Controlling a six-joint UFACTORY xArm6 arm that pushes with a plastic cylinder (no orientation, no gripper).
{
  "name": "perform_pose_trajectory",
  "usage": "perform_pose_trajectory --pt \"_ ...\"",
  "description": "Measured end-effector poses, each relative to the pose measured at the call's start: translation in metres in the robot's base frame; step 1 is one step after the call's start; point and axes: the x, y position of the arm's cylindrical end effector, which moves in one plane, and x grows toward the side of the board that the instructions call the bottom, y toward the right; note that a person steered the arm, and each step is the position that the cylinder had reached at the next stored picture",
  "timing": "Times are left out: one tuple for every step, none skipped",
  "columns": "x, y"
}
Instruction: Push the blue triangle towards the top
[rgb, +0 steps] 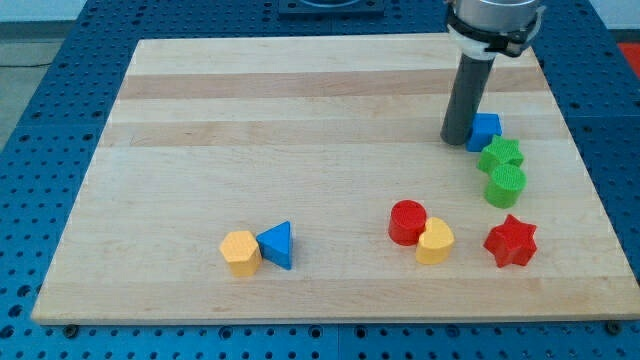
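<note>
My tip (457, 139) touches a blue block (485, 131), far from the blue triangle (277, 244).

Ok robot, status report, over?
My tip at view's upper right, beside blue cube. Blue triangle block far off, bottom left, touching yellow hexagon block. Path toward top open.

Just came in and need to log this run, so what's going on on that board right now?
A single arm with a dark rod is pushing blocks on a wooden board. My tip sits at the view's upper right, against the left side of a blue block, with two green blocks just below. The blue triangle it should push towards the top lies far off at the lower left, touching a yellow block, with the tip nowhere near it.
</note>
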Motion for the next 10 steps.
perform_pose_trajectory --pt "0.0 -0.005" --pt "0.0 -0.004" --pt "0.0 0.003" --pt "0.0 0.003" --pt "0.0 -0.024" --pt "0.029 -0.095" --pt "0.083 -0.19" --pt "0.141 -0.29" --pt "0.192 -0.362" --pt "0.213 -0.325"
